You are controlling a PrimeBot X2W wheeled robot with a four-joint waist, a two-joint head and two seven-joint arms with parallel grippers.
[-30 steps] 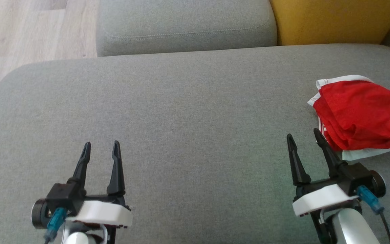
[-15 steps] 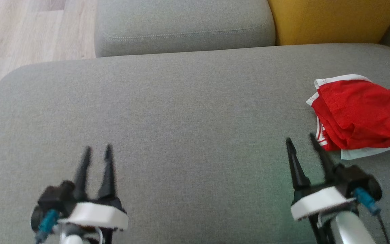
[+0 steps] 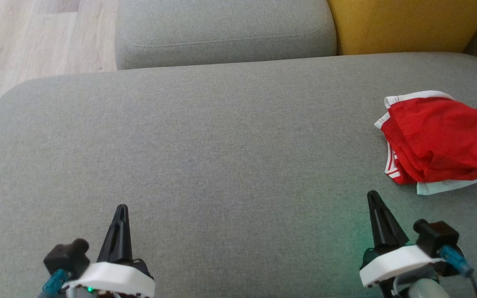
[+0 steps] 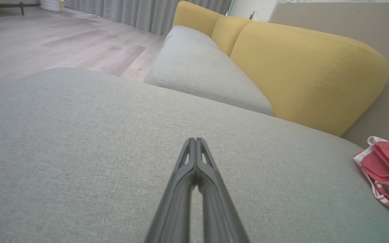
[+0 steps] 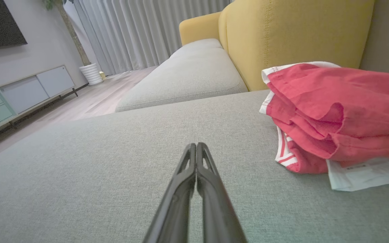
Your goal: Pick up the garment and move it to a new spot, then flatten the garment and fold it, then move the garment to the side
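Grey fabric seat cushion [image 3: 222,145] underneath, left gripper [image 3: 121,207] at near left, fingers pressed together on nothing, right gripper [image 3: 373,195] at near right, likewise pressed together and empty, red white-trimmed garment [image 3: 441,140] bunched at right edge, apart from it

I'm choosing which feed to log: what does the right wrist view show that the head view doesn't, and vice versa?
Right wrist view: grey curtains, a pale low cabinet, a white pot. Head view: the left claw, shut. Both: the right claw, shut, the red garment lying untouched, the grey seat cushion, the yellow backrest.
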